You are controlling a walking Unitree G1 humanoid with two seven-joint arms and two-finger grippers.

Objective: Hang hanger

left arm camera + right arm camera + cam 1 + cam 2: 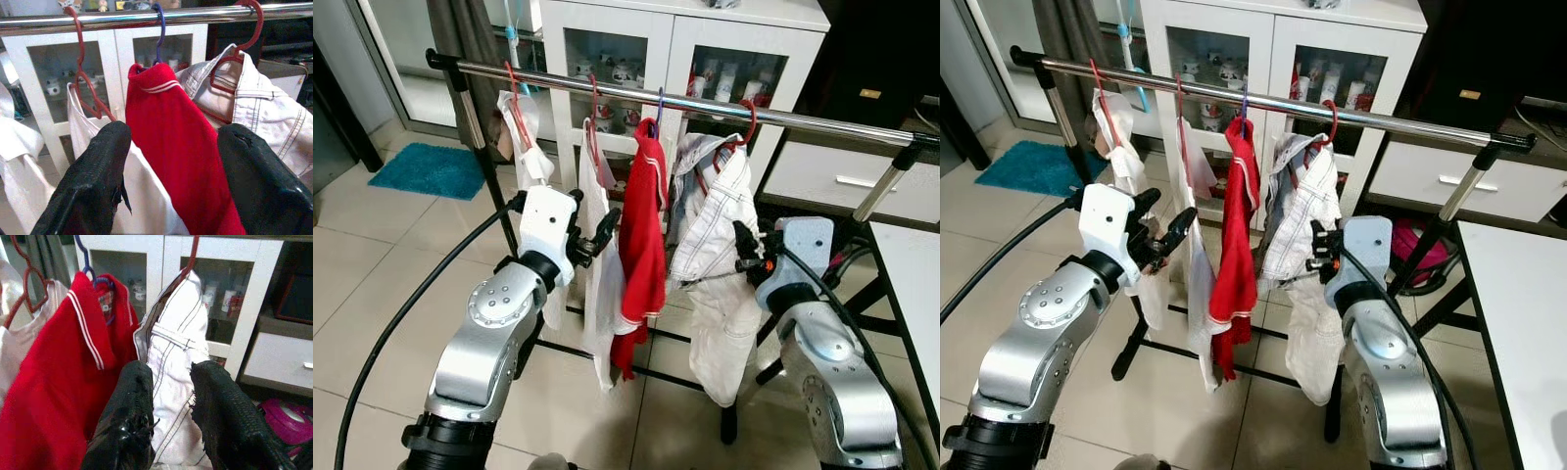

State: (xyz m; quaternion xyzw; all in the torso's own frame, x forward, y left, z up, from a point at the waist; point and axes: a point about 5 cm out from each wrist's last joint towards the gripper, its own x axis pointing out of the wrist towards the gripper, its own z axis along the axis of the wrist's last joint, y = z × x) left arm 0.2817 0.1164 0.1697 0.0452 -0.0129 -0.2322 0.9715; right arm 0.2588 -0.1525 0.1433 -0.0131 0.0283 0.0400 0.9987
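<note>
Rail (705,104), chrome, horizontal, on a black stand over a tiled floor (401,294); four hangers hooked over it. Listed from the robot's left:

1. Red hanger (517,103), far left of the rail, carrying a small white garment (530,157).
2. Red hanger (80,73) next along, carrying a long white garment (599,245).
3. Left end effector (591,239), raised in front of the long white garment; its two black fingers (93,181) stand apart with nothing between them, pointing toward the clothes.
4. Purple hanger (160,29), hooked near the rail's middle, carrying a red garment (643,235) with white stripes at the collar.
5. Red hanger (744,122), hooked right of the purple one, carrying a white shirt with dark stitching (710,235), hanging crooked and bunched.
6. Right end effector (745,253), just beside the lower right edge of the white shirt; its fingers (127,416) are slightly apart, the shirt cloth showing beyond the gap; whether they touch the cloth cannot be told.

Behind the rail: white cabinet (675,49) with glass doors and small items inside. Blue mat (429,168) on the floor at far left. White counter (915,284) at the right edge.
</note>
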